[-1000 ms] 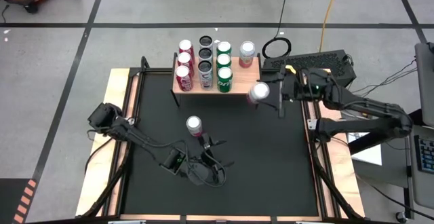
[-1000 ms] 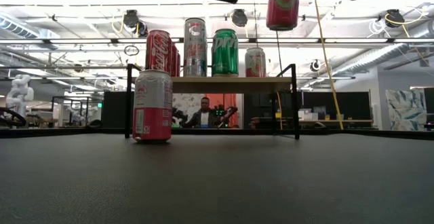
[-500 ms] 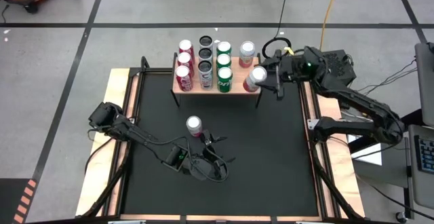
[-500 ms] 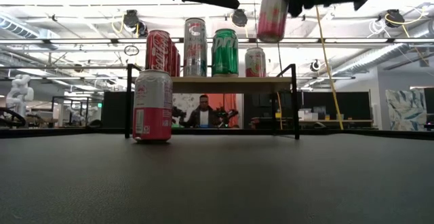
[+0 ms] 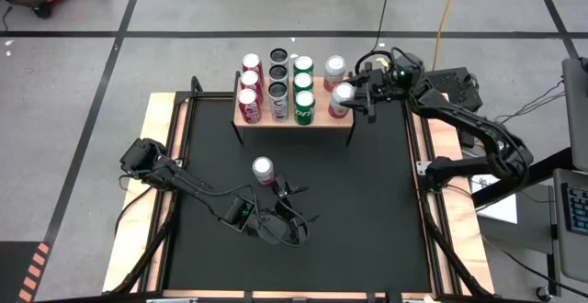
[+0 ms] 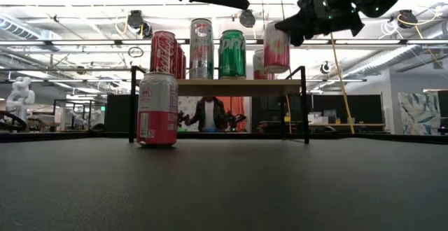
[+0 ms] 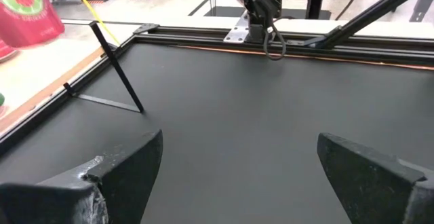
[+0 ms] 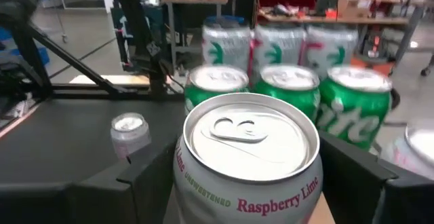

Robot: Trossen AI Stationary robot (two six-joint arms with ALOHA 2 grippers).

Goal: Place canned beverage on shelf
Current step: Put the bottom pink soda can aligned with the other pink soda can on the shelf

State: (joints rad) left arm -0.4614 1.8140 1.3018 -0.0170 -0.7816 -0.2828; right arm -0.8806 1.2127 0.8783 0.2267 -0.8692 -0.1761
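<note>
Black tabletop (image 5: 367, 211), mostly bare on the right half. Right tool (image 5: 355, 100) clamps a pink "Raspberry Lime" can (image 5: 341, 99), upright, long axis vertical, at the right end of the shelf (image 5: 322, 120), just in front of another pink can (image 5: 334, 72). Shelf also carries red, silver and green Sprite cans. Lone pink can (image 5: 264, 171) stands mid-tabletop. Left tool (image 5: 292, 218) nearby, fingers spread, holding nothing.
</note>
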